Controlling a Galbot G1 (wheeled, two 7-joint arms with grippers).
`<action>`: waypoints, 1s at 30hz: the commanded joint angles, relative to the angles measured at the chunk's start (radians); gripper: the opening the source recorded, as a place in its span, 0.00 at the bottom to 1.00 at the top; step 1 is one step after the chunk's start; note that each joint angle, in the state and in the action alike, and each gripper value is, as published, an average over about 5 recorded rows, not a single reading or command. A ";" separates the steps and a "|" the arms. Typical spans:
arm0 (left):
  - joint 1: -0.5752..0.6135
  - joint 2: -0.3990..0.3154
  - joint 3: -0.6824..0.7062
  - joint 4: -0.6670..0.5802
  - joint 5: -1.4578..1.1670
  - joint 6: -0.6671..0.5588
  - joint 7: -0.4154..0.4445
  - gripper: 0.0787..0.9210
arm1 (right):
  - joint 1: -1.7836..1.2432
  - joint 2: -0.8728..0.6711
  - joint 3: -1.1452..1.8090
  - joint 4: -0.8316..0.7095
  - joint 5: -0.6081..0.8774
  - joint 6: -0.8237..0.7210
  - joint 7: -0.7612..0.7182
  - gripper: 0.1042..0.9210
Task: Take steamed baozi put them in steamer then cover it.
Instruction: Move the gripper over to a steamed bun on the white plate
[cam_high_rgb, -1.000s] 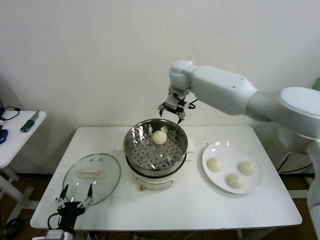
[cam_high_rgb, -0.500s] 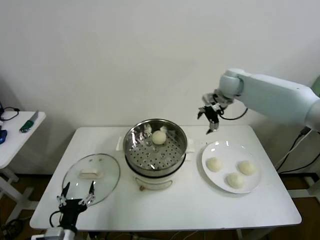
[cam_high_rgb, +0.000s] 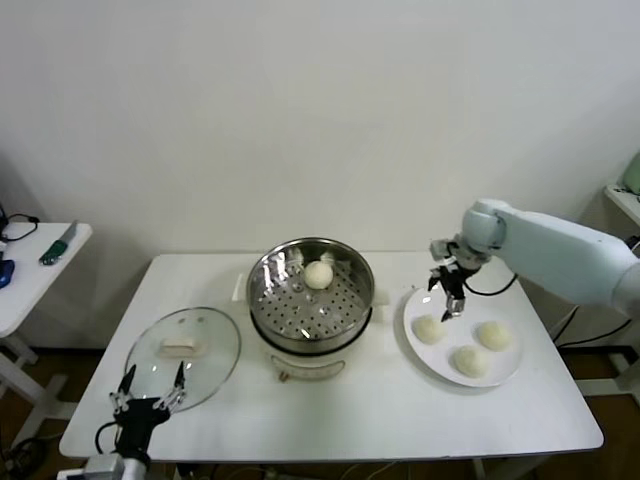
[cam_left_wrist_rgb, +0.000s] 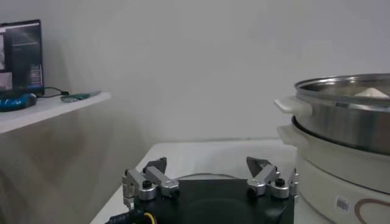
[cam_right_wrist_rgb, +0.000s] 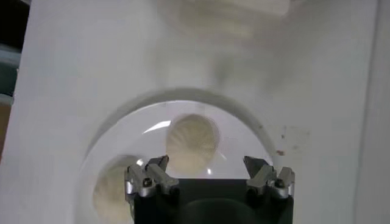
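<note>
**Right hand open above the plate; one bun in the steamer**

The right hand (cam_high_rgb: 449, 296) hangs over the far-left rim of the plate (cam_high_rgb: 505, 375), its fingers spread and holding nothing. Directly beneath it, seen from the right wrist, lies one bun (cam_right_wrist_rgb: 192, 137) between the two fingertips, not touched by them; a second bun (cam_right_wrist_rgb: 113, 185) shows partly at the plate's edge.

The plate sits toward the right edge of the counter (cam_high_rgb: 380, 410) and carries three buns: one near the steamer side (cam_high_rgb: 429, 328), one toward the right (cam_high_rgb: 493, 335), one toward the front (cam_high_rgb: 470, 361). They lie close together but apart.

The steamer (cam_high_rgb: 311, 290) stands at the middle of the counter on its white base. A fourth bun (cam_high_rgb: 318, 274) rests on the perforated floor, toward the far wall of the basket. The steamer is uncovered.

The lid (cam_high_rgb: 184, 356) lies flat on the counter near the front-left corner, handle up, just beside the steamer base.

The left hand (cam_high_rgb: 149, 399) waits low at the front-left edge, by the lid's near rim, fingers open and empty.
</note>
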 joint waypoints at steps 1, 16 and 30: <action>0.001 -0.001 0.000 0.002 -0.002 0.003 0.001 0.88 | -0.166 0.002 0.143 -0.075 -0.090 -0.015 -0.004 0.88; 0.001 -0.007 -0.001 0.020 0.012 -0.011 0.003 0.88 | -0.213 0.100 0.230 -0.189 -0.133 0.041 -0.006 0.88; 0.010 -0.017 0.005 0.011 0.019 -0.016 0.004 0.88 | -0.203 0.090 0.221 -0.178 -0.117 0.039 -0.015 0.75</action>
